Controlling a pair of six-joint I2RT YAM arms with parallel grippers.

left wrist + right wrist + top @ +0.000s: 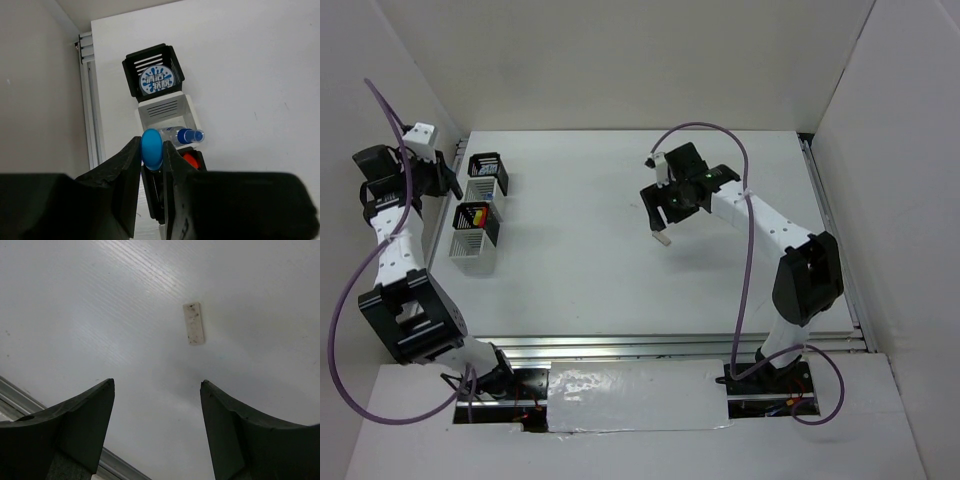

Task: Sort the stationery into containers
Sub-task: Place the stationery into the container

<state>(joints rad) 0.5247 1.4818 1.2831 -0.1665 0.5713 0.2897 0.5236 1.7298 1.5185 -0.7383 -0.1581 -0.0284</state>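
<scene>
Currently the nearer step belongs to the left gripper [151, 142], whose jaws are clenched on a blue-capped highlighter [151, 153], cap toward the camera, at the lower middle of the left wrist view. Just above it in that frame stand a black cup [129, 75] holding the round blue-white pot [156, 80], then a white slatted cup [162, 107] with a clear blue-capped item [180, 135] lying across it, and an orange cap [189, 160] showing below that. To drop well, I judge the highlighter should be centred over one cup's mouth and lowered upright before the jaws part, since each mouth looks narrow. The right gripper [156, 385] hangs with fingers spread wide and empty; the beige eraser [193, 323] lies flat on the table [75, 300] in the upper middle of its view, ahead of the fingertips
</scene>
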